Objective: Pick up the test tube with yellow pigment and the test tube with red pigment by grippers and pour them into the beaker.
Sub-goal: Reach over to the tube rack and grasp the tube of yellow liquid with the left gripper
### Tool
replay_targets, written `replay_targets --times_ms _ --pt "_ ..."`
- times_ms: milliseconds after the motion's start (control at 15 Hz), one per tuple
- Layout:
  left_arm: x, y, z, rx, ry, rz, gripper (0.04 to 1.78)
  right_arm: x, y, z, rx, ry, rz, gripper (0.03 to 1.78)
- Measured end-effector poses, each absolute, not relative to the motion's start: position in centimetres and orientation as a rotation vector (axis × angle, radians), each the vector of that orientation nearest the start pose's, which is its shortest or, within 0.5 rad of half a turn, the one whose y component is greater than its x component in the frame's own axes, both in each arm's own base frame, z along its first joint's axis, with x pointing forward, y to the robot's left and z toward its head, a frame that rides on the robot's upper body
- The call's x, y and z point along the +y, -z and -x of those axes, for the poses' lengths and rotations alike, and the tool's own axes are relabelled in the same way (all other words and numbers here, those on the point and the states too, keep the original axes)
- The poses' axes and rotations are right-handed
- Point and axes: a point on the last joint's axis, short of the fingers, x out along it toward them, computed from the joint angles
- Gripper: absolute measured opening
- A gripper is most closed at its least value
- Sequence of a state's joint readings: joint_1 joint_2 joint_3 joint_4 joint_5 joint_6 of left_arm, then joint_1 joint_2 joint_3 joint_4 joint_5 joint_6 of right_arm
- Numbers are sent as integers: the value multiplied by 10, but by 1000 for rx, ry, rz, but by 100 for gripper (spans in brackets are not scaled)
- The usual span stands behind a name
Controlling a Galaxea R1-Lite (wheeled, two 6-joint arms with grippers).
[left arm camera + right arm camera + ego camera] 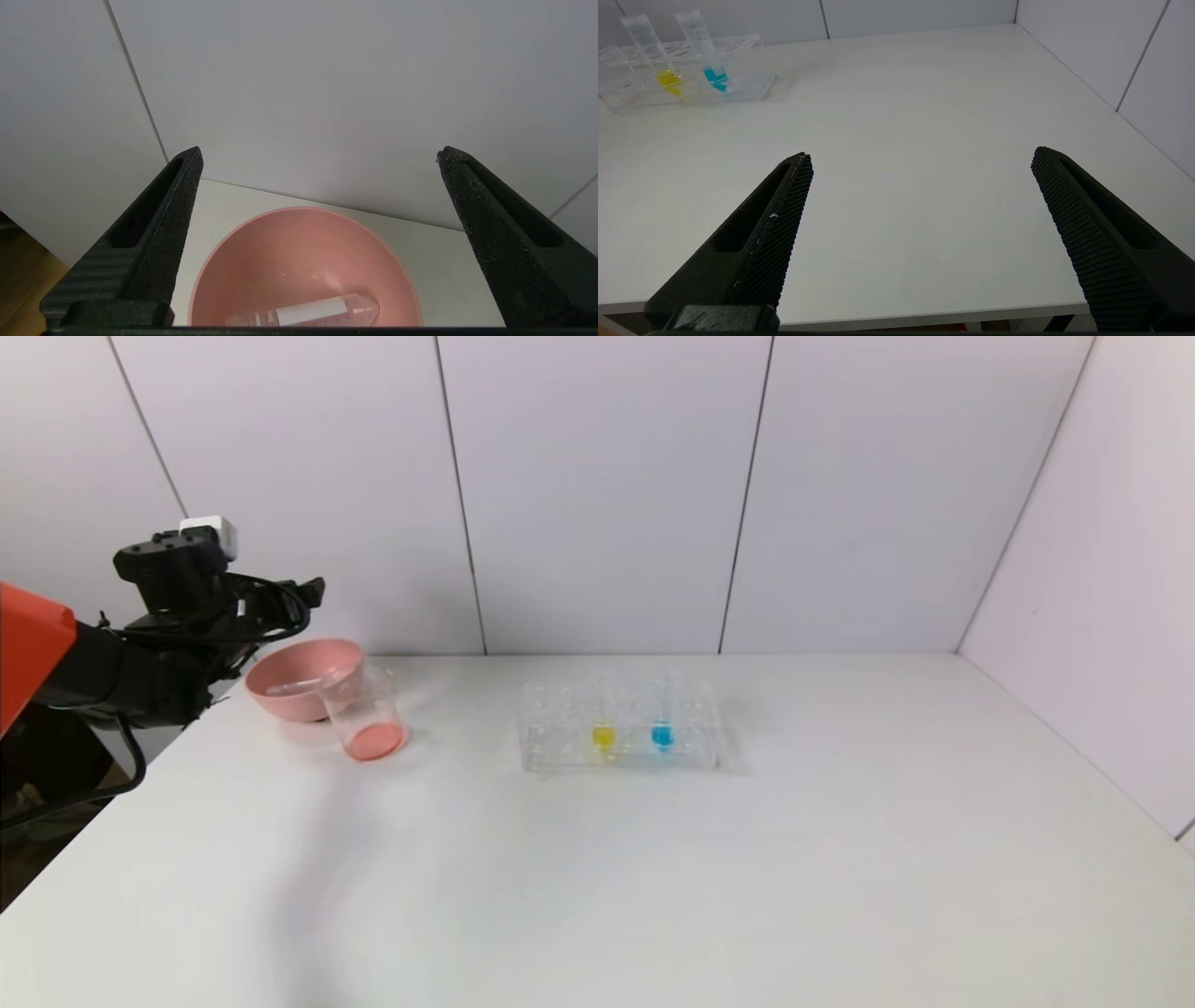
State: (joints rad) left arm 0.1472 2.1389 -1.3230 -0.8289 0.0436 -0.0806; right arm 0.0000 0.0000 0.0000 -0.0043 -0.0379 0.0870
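The test tube with yellow pigment [604, 721] stands upright in the clear rack [551, 747]; it also shows in the right wrist view [658, 60]. The beaker [359, 695] stands in front of the pink bowl [299, 665], with red-pink liquid at its bottom. A clear tube with a white label [317, 310] lies in the pink bowl [261, 261]; no red liquid shows in it. My left gripper [303, 593] hangs open and empty just above the bowl, also in its wrist view [320, 154]. My right gripper [920, 156] is open and empty above the table's front edge, out of the head view.
A blue-liquid tube [663, 721] stands in the rack beside the yellow one, also in the right wrist view [707, 51]. White wall panels close the back and right of the white table [747, 896].
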Motion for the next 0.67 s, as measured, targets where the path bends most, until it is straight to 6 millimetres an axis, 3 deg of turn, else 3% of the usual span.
replay_targets --times_ms 200,467,667 --pt "60 -185 -412 13 -69 81 176 -1 -76 23 -6 38 -87 171" --pt "47 -184 -365 89 188 94 176 -1 -76 23 -5 38 -87 171" --pt "16 -186 -331 120 359 92 176 -1 -76 23 -6 38 -87 171"
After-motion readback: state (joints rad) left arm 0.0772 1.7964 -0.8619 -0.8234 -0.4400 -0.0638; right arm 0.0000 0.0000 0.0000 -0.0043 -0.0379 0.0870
